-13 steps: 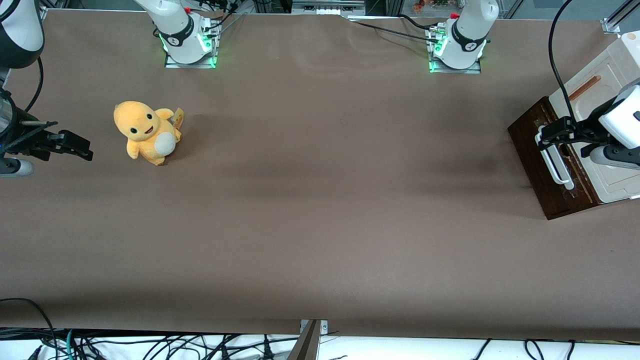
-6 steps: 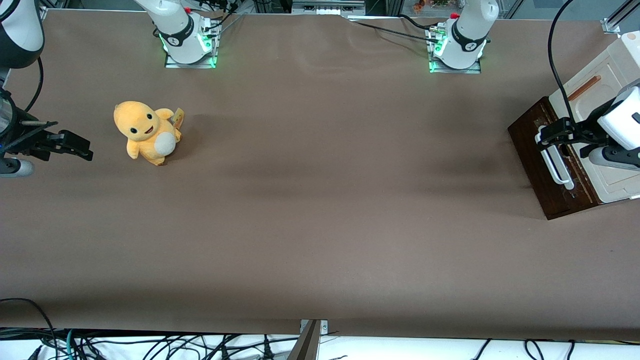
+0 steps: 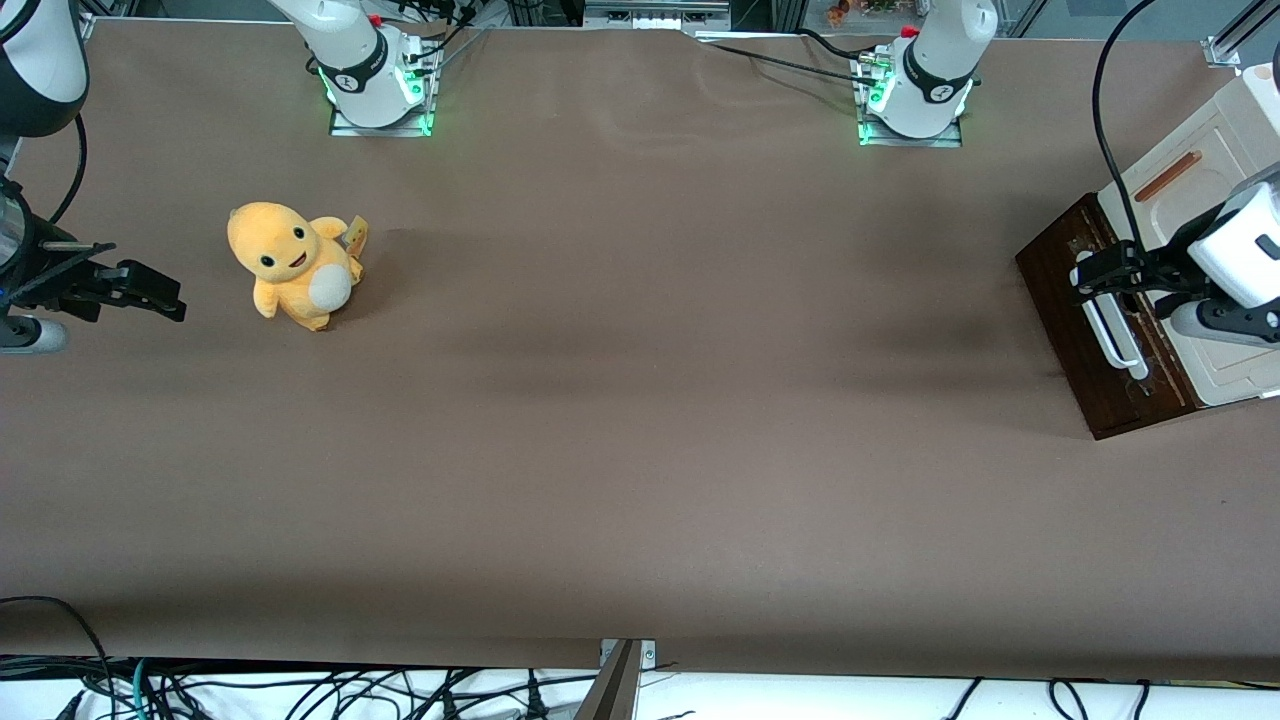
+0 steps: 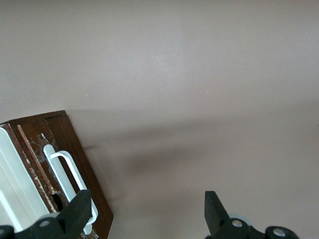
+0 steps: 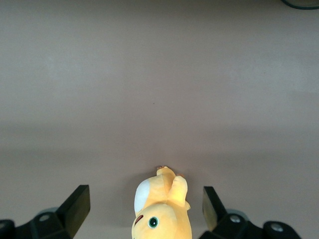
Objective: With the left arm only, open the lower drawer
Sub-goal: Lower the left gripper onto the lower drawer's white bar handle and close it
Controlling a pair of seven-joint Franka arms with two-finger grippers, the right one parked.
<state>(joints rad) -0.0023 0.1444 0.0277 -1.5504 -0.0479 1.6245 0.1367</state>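
Note:
The lower drawer (image 3: pixel 1065 300) has a dark brown wooden front and a white loop handle (image 3: pixel 1108 330); it stands at the working arm's end of the table. The left arm's gripper (image 3: pixel 1095 272) hovers over the handle's end farther from the front camera. The wrist view has the gripper (image 4: pixel 148 214) open, with the handle's end, the drawer front's edge and bare table between its fingers. One fingertip (image 4: pixel 79 209) overlaps the handle (image 4: pixel 66 172) beside the drawer front (image 4: pixel 79 164); the other fingertip (image 4: pixel 214 208) is over the table. The drawer front sits close against the cabinet.
Above the drawer is a cream-white panel (image 3: pixel 1205 140) with a small copper-brown handle (image 3: pixel 1168 176). A yellow plush toy (image 3: pixel 293 264) stands toward the parked arm's end. Two arm bases (image 3: pixel 915 100) are bolted at the table's edge farthest from the front camera.
The left arm's wrist and gripper have eased slightly lower toward the handle. The drawer and the plush toy have not moved.

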